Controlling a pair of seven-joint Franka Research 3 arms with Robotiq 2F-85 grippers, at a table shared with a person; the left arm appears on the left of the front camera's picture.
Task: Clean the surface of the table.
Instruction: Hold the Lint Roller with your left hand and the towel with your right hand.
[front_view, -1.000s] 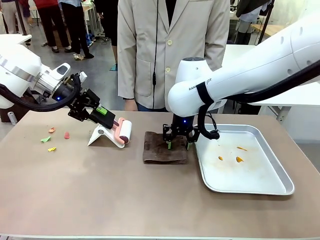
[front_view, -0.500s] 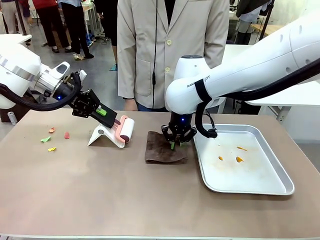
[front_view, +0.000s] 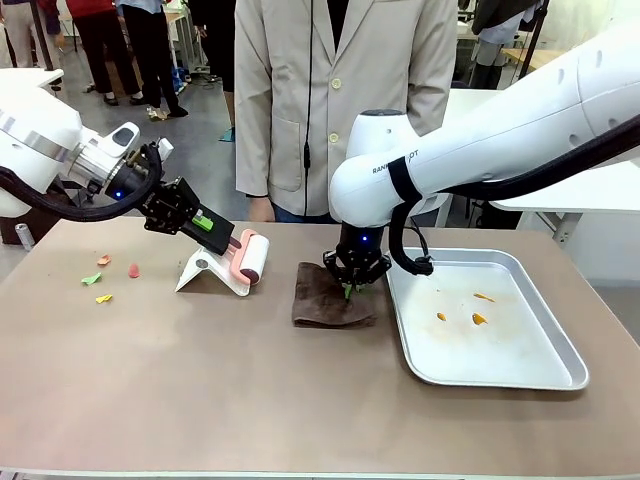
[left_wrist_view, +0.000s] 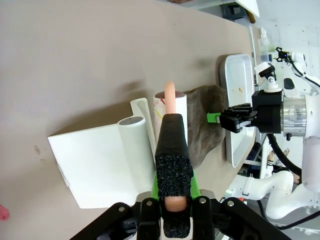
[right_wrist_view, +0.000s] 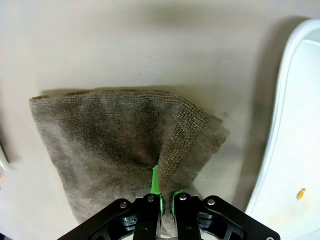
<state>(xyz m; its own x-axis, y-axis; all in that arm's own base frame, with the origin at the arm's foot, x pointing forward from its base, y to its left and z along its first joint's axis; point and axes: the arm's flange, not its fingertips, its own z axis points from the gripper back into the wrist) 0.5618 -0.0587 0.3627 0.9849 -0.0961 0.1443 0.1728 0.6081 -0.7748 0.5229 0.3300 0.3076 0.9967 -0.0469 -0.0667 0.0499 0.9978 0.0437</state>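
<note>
On the brownish table (front_view: 200, 390) a pink-handled lint roller (front_view: 247, 258) rests in a white stand (front_view: 203, 272). My left gripper (front_view: 222, 235) is shut on the roller's pink handle (left_wrist_view: 169, 94); in the left wrist view my left gripper (left_wrist_view: 171, 131) clamps the handle from both sides. Near the middle lies a brown cloth (front_view: 325, 300). My right gripper (front_view: 349, 287) points straight down, shut on the cloth's right edge. The right wrist view shows the cloth (right_wrist_view: 120, 135) pinched into a fold between the green pads of my right gripper (right_wrist_view: 161, 197).
A silver tray (front_view: 520, 372) with a few orange scraps (front_view: 477, 319) lies just right of the cloth. Small coloured paper scraps (front_view: 100, 281) dot the table's left end. A person in a beige coat (front_view: 340, 90) stands at the far edge.
Both grippers have closed: the left on the roller's handle, the right on the cloth's edge, which has bunched up and shifted slightly.
</note>
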